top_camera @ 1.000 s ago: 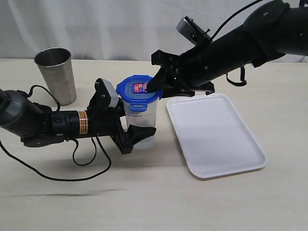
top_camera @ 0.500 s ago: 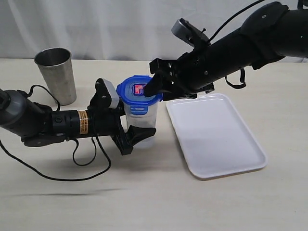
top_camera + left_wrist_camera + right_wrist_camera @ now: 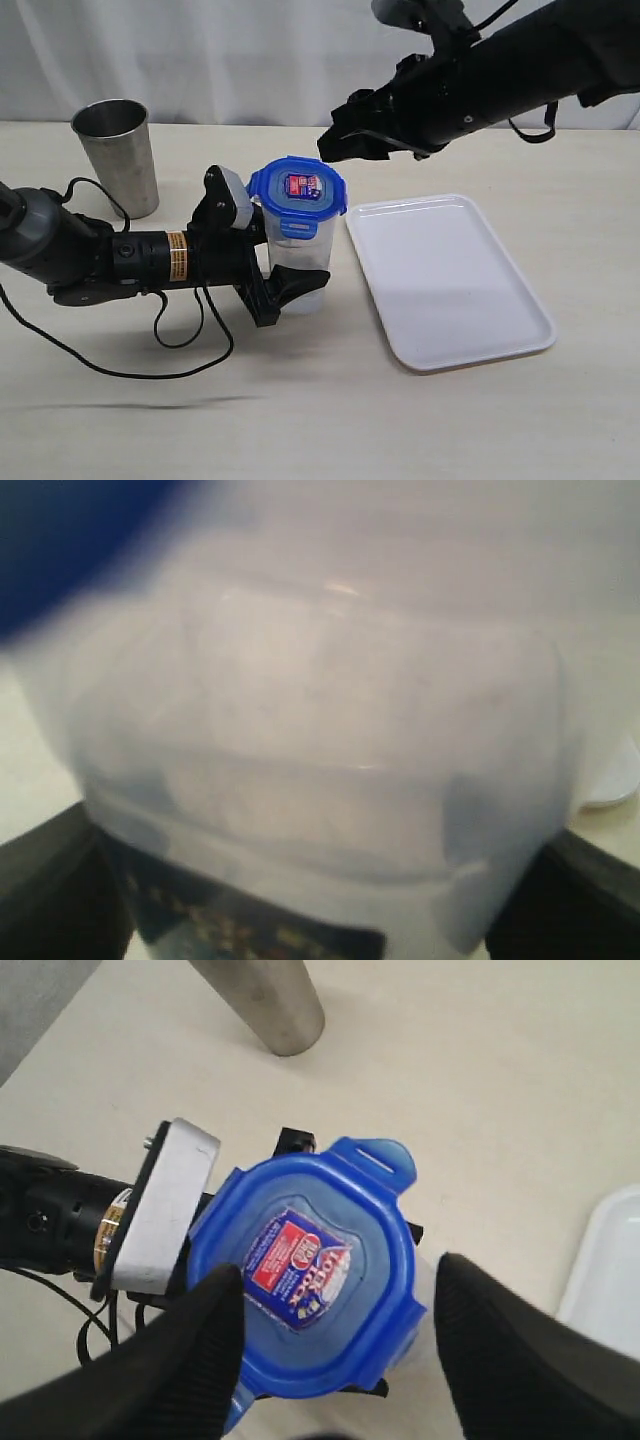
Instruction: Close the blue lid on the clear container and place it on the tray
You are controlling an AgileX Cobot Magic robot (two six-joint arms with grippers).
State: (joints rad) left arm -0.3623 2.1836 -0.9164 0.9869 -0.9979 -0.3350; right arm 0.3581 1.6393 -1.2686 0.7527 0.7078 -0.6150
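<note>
Black left gripper (image 3: 285, 288) clamps the clear container (image 3: 300, 255) low down, just left of the tray (image 3: 450, 275); the right gripper (image 3: 342, 143) hangs part open above the blue lid (image 3: 297, 188). One tab (image 3: 385, 1157) looks unlatched, so the lid may pop loose in carrying. One container, lid, tray, steel cup (image 3: 115, 150); two grippers.

Blurred clear container (image 3: 330, 730), apparently between dark fingers (image 3: 45, 890)
</note>
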